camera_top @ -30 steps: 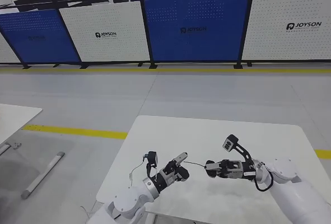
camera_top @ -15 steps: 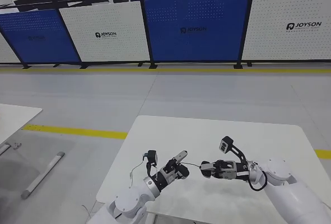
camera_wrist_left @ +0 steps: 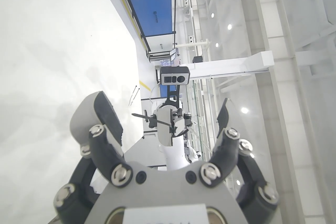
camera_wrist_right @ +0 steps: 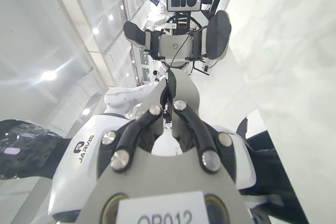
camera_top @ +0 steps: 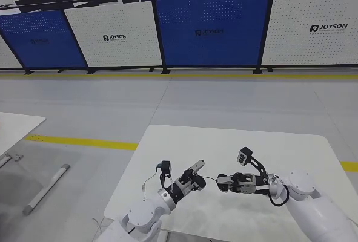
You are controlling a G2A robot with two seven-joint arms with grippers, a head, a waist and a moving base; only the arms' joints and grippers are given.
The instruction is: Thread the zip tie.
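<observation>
The table is a plain white slab with rounded corners, standing on a pale grey floor. A yellow line runs across that floor behind it, and a second white table sits off to one side. Along the back of the room runs a row of pegboard panels, blue and white by turns, in dark frames. The wrist views look up at a high white ceiling with round lights.

Over the near part of the table the two claws face each other, close together. The right claw is pinched tight on the zip tie, a thin dark strip that sticks out past its fingertips towards the other arm. The left claw stands wide open with nothing in it. The tie's free end points towards its spread fingers. Both claws are held up off the table.

Out on the table, near its edge, lie a couple of thin dark strips.

Several of the panels carry a dark logo with lettering. The right claw's body has a white sticker with dark print, and a logo is printed on the robot's white torso shell beyond it.
</observation>
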